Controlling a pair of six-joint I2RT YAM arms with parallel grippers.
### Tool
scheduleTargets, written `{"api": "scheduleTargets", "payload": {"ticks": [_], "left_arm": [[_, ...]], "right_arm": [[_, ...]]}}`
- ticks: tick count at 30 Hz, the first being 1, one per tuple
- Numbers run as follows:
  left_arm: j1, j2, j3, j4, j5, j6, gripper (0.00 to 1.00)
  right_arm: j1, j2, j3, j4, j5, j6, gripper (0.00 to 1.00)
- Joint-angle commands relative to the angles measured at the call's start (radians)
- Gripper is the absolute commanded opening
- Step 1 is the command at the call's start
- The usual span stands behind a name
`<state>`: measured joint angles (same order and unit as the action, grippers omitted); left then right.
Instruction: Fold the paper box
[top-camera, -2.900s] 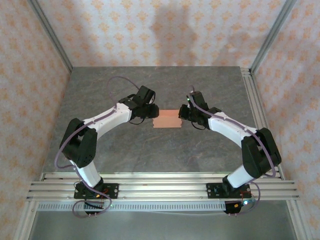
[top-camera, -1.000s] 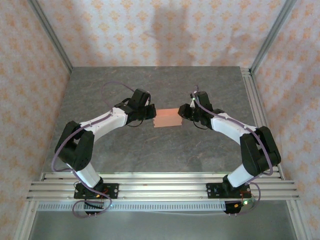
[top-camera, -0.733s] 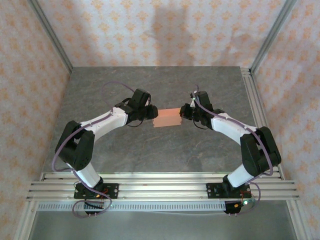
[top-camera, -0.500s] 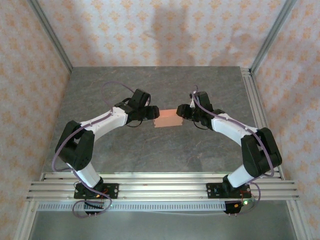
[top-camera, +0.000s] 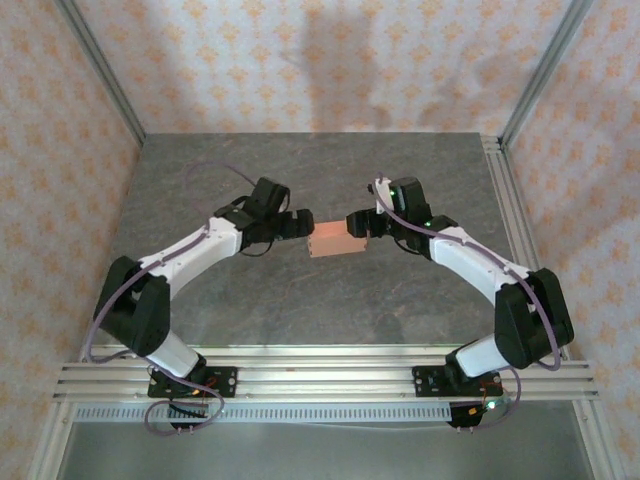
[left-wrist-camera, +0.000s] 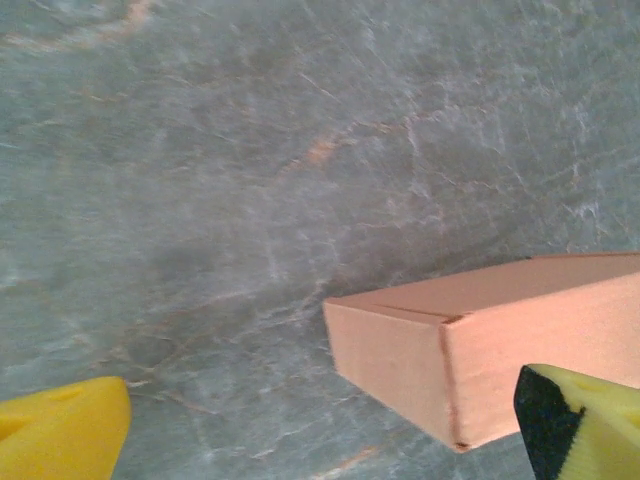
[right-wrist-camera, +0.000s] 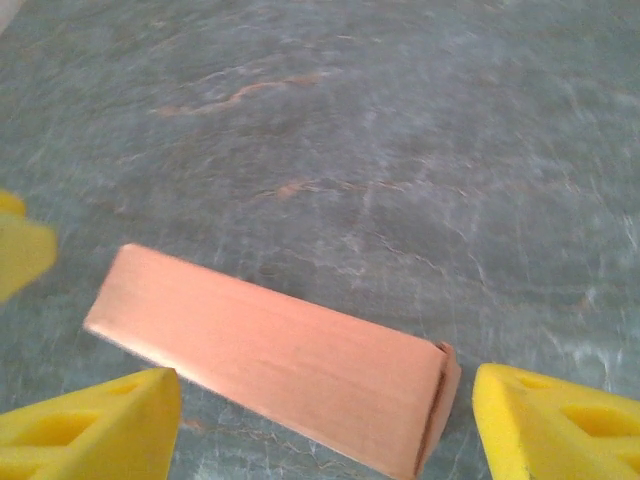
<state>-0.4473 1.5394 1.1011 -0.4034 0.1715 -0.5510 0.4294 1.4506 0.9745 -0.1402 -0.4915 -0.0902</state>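
Both grippers have let go of the paper box (top-camera: 336, 238) and spread since a second ago, and the left arm's elbow has swung outward. The left gripper (top-camera: 297, 225) stands wide open, just beside the box's left end, one yellow pad (left-wrist-camera: 585, 425) by the box's near corner. The right gripper (top-camera: 358, 222) is also spread at the right end, its yellow fingers (right-wrist-camera: 560, 420) clear of the card on either side. The box lies closed and flat on the middle of the grey marbled table (top-camera: 320, 300), bare surface all round, with the aluminium rails (top-camera: 510, 210) well apart.
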Motion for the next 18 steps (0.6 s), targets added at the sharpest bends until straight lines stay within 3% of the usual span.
{"api": "scheduleTargets", "payload": {"ticks": [1, 5, 8, 12, 18], "left_arm": [[0.052, -0.066, -0.059, -0.017, -0.048, -0.008, 1.0], [0.112, -0.132, -0.123, -0.018, -0.045, -0.018, 1.0], [0.157, -0.166, -0.167, -0.013, -0.018, -0.025, 1.0], [0.196, -0.207, -0.218, 0.001, 0.0, -0.036, 1.0], [0.204, -0.202, -0.249, 0.014, 0.027, -0.029, 1.0]], "right_arm": [[0.027, 0.017, 0.076, -0.077, -0.139, -0.336, 0.76], [0.088, 0.082, 0.189, -0.268, -0.17, -0.648, 0.79], [0.137, 0.169, 0.314, -0.421, -0.156, -0.788, 0.82], [0.177, 0.294, 0.467, -0.551, -0.126, -0.887, 0.84], [0.191, 0.456, 0.626, -0.613, -0.101, -0.931, 0.82]]}}
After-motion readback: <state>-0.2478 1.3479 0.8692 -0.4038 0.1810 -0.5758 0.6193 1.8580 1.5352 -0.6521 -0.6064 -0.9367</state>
